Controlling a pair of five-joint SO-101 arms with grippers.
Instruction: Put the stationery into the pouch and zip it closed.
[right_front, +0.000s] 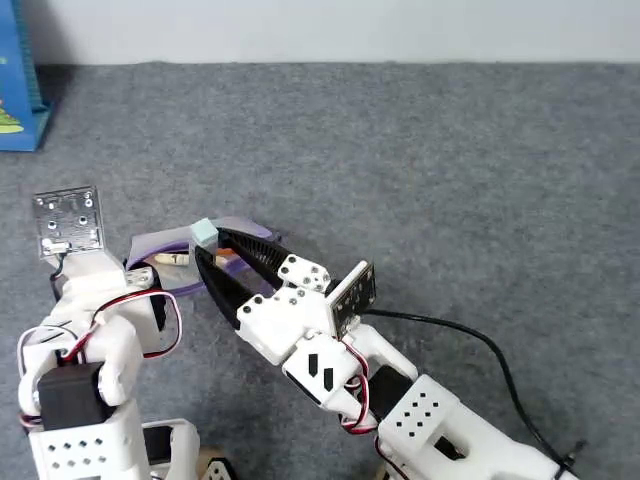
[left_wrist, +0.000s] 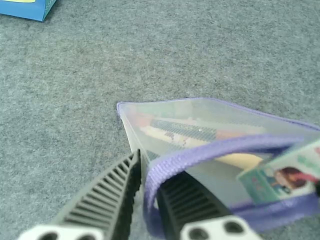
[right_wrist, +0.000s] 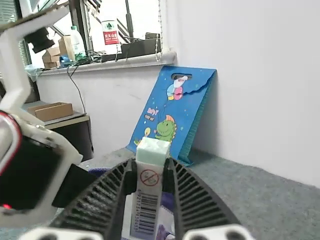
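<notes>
A translucent pouch (right_front: 175, 250) with a purple rim lies on the grey carpet, its mouth held open. Pencils (left_wrist: 185, 132) show through its wall. My left gripper (left_wrist: 141, 159) is shut on the pouch's purple rim (left_wrist: 200, 152) at the near corner. My right gripper (right_front: 208, 245) is shut on a small pale-green and white eraser box (right_front: 204, 232), which hangs right above the pouch's mouth. The right wrist view has the box (right_wrist: 149, 185) upright between the black fingers (right_wrist: 112, 192), barcode facing the camera. It also appears as the eraser box (left_wrist: 280, 176) just over the rim.
A blue gift bag (right_front: 15, 90) stands at the back left against the wall, seen again as the bag (right_wrist: 175, 110) behind the eraser. The left arm (right_front: 95, 300) sits close beside the right arm (right_front: 330, 360). A black cable (right_front: 480, 345) trails right. Bare carpet stretches behind the pouch.
</notes>
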